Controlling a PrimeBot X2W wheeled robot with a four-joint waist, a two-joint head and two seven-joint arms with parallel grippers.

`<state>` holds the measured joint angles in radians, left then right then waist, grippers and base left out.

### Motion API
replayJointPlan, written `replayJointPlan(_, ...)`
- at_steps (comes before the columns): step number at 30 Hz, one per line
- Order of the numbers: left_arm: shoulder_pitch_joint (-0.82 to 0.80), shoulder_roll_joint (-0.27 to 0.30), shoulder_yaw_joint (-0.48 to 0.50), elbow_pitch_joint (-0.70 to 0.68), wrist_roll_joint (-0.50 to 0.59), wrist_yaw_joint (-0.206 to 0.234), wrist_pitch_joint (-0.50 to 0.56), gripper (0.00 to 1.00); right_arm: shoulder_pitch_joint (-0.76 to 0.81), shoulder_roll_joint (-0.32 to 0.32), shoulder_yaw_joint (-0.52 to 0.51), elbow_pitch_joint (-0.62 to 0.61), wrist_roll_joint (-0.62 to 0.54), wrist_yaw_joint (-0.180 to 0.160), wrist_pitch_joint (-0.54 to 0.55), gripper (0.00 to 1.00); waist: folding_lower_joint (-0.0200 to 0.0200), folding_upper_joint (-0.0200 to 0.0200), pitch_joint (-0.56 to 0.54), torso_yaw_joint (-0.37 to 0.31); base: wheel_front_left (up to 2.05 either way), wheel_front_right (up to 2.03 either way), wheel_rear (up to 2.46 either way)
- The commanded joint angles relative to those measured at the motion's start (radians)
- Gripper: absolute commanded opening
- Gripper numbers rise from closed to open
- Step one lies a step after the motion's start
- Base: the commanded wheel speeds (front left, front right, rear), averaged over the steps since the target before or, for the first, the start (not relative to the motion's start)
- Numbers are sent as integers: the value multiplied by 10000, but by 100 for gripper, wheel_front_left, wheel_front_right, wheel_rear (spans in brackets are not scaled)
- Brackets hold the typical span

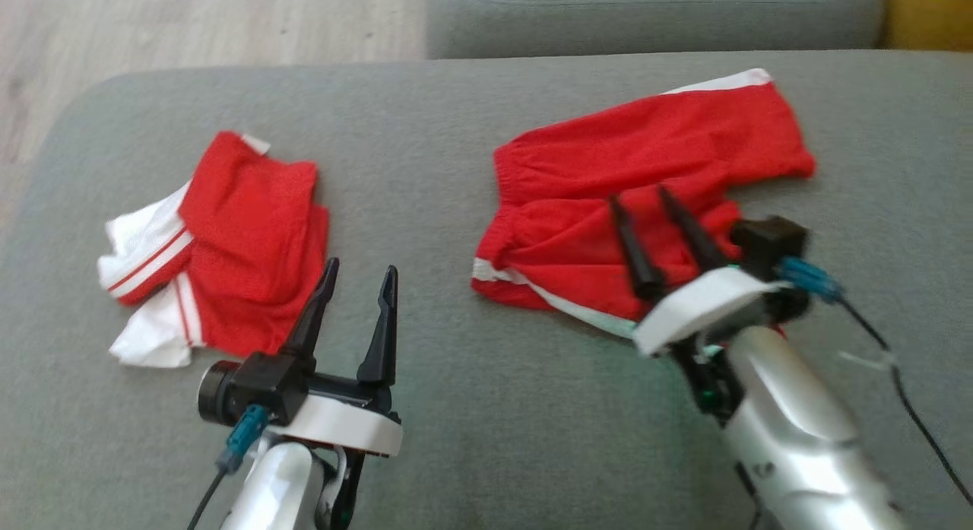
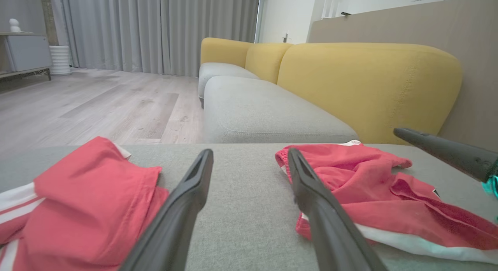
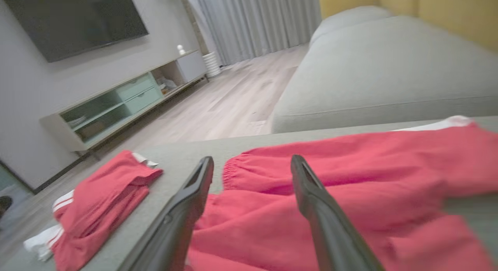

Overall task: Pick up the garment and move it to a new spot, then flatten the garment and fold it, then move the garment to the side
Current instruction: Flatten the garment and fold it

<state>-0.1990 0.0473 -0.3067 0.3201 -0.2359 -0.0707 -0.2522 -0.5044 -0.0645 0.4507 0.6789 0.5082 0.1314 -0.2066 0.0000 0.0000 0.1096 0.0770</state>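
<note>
A pair of rumpled red mesh shorts (image 1: pixel 646 157), gathered at an elastic waistband and edged with a white stripe, is seen lying on the right part of a broad grey woven-fabric cushion (image 1: pixel 456 112) with rounded corners; one leg is stretched toward the far right, the other is bunched nearer the robot, and a white band is shown along the near hem; the fabric is creased, not flattened. The right gripper (image 1: pixel 638 198), made of two long, tapering dark fingers on a white housing, is held over the near half of the shorts; its fingers are spread apart and no cloth is pinched between them, as is confirmed in the right wrist view; whether the tips touch the cloth cannot be told. The left gripper (image 1: pixel 362 270) is held above bare cushion between the two garments, its fingers likewise parted with nothing between them. A folded red-and-white garment (image 1: pixel 243 241), compact and layered, with thin red lines on its white panel, is seen on the left part of the cushion, well apart from the shorts. Beyond the cushion, a padded yellow sofa back (image 2: pixel 369 80) and a pale wood-plank floor (image 2: pixel 97 104) are seen.
</note>
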Motion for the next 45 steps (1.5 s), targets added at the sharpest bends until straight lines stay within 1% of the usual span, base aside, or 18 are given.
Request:
replayJointPlan(1, -188, 30, 394, -327, 114, -3, -95, 100, 252, 93, -516, -458, -470, -7, -215, 100, 0, 0, -165, -338, 0, 0, 0)
replayJointPlan(7, -156, 30, 467, -381, 89, -66, -95, 100, 1487, -23, -2689, -1457, -2007, -7, -436, 100, 0, 0, -321, -877, 0, 0, 0)
replayJointPlan(8, -146, 30, 448, -370, 70, -85, -95, 100, 1995, 22, -3241, -1855, -2262, -7, -459, 100, 0, 0, -331, -1021, 0, 0, 0)
replayJointPlan(12, -179, 30, 467, -367, 8, -104, -95, 100, 2945, 103, -3925, -2654, -2677, -7, -486, 100, 0, 0, -221, -1289, 0, 0, 0)
replayJointPlan(14, -212, 30, 491, -343, -17, -124, -95, 100, 3257, 125, -4031, -2913, -2803, -7, -484, 100, 0, 0, -116, -1441, 0, 0, 0)
replayJointPlan(17, -270, 30, 497, -270, -9, -165, -95, 100, 3411, 135, -3966, -3127, -2648, -7, -487, 100, 0, 0, -19, -1588, 0, 0, 0)
replayJointPlan(21, -456, 81, 570, -11, 28, -241, -95, 100, 3434, 139, -3854, -3477, -2181, -7, -511, 100, 0, 0, 147, -1884, 0, 0, 0)
replayJointPlan(27, -990, 356, 194, 982, 208, -402, -24, 100, 3431, 141, -3703, -3708, -1878, -7, -538, 100, 0, 0, 429, -2262, 0, 0, 0)
replayJointPlan(30, -1404, 545, 90, 1553, 200, -453, 203, 100, 3355, 141, -3696, -3726, -1829, -7, -543, 100, 0, 0, 627, -2439, 0, 0, 0)
replayJointPlan(38, -2340, 789, -295, 3010, 128, -534, 1024, 100, 3228, 142, -3650, -3849, -1736, -7, -549, 100, 0, 0, 1010, -2601, 0, 0, 0)
replayJointPlan(43, -2620, 799, -495, 3413, -29, -563, 926, 100, 3212, 142, -3617, -3845, -1699, -7, -550, 100, 0, 0, 1091, -2625, 0, 0, 0)
replayJointPlan(44, -2654, 786, -502, 3454, -94, -567, 843, 38, 3218, 142, -3595, -3816, -1718, -7, -550, 100, 0, 0, 1096, -2617, 0, 0, 0)
replayJointPlan(45, -2692, 776, -524, 3463, -137, -571, 727, 0, 3225, 142, -3561, -3773, -1747, -7, -550, 100, 0, 0, 1096, -2606, 0, 0, 0)
